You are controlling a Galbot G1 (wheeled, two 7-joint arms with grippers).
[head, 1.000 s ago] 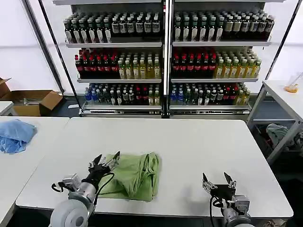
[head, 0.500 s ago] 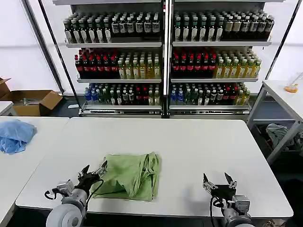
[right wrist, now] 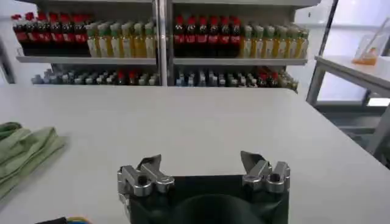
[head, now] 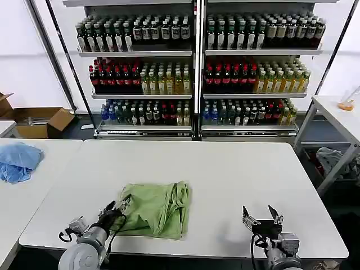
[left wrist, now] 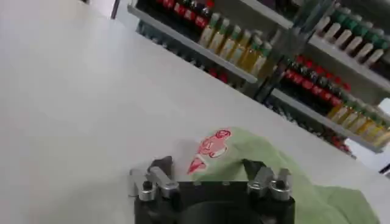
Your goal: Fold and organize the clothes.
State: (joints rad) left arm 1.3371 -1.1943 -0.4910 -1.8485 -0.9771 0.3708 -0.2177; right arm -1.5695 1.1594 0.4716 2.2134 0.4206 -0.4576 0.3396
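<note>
— Where's the polo shirt [head: 156, 209]?
— Folded on the white counter [head: 236, 174], near its front edge, left of the middle.
— And the left gripper [head: 117, 209]?
— At the shirt's left edge by the red chest print [left wrist: 210, 148], jaws wide.
— The right gripper [head: 261, 216]?
— Above the front right corner, jaws wide, holding nothing.

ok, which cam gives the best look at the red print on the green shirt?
Left wrist view: the red-and-white print lies face-up on the green polo shirt, just beyond the open left end effector. Head view shows the whole folded shirt, but no print is discernible. Right wrist view catches just a shirt edge.
</note>
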